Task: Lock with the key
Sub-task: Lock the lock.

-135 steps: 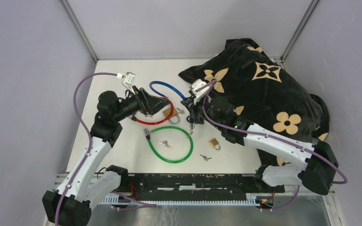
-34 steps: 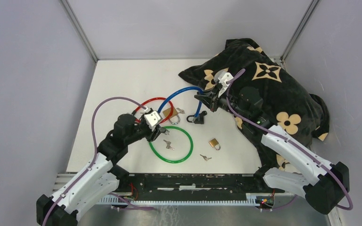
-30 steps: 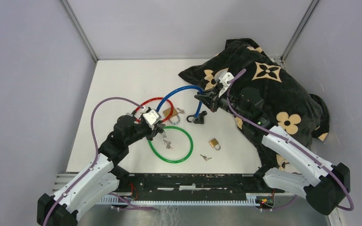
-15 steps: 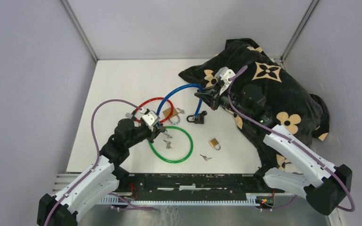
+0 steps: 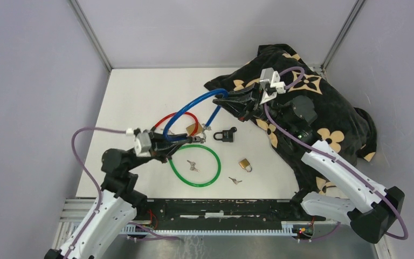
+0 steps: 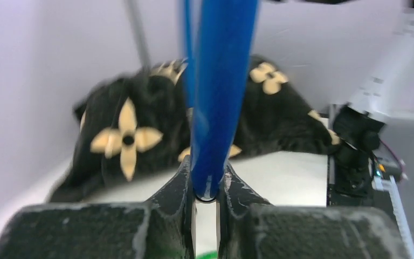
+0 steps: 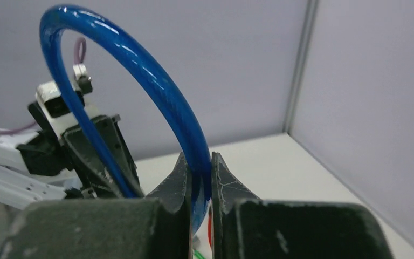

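L gripper [image 6: 206, 186] & R gripper [image 7: 199, 183] both clenched on blue cable lock [image 5: 186, 106], held up mid-frame btw them. Step: prob. positioning cable; not locked yet. Next: join ends, then fetch key [image 5: 192, 165], lower centre.

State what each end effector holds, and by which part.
Both hold the blue cable: the left end effector pinches it near one end, the right end effector farther along its arc.

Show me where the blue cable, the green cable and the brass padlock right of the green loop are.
blue cable [image 5: 186, 107], top view, middle of its raised arc.
green cable [image 5: 219, 164], top view, right side of the loop.
brass padlock [image 5: 244, 164], top view, its body.
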### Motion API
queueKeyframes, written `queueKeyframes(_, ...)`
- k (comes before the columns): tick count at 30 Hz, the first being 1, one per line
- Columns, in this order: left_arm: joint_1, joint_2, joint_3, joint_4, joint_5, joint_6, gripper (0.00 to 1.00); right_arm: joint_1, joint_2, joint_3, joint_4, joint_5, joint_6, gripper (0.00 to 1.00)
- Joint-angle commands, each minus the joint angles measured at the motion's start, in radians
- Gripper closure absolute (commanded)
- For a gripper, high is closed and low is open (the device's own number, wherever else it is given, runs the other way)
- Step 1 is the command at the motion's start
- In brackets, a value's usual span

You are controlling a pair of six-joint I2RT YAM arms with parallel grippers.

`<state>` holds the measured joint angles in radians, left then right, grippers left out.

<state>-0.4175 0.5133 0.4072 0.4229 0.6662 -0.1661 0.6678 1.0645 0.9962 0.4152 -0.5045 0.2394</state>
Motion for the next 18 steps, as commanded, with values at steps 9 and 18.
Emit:
queueKeyframes(9, 0.016, -0.209, 0.019, 0.278, 0.2, 0.178, 0.98, 0.185, 0.066, 0.237, 0.137, -0.057, 0.025, 1.0)
queueKeyframes(18, 0.042, -0.212, -0.018, 0.269, -0.031, -0.086, 0.98, 0.187, 0.062, 0.273, 0.149, 0.01, -0.027, 1.0)
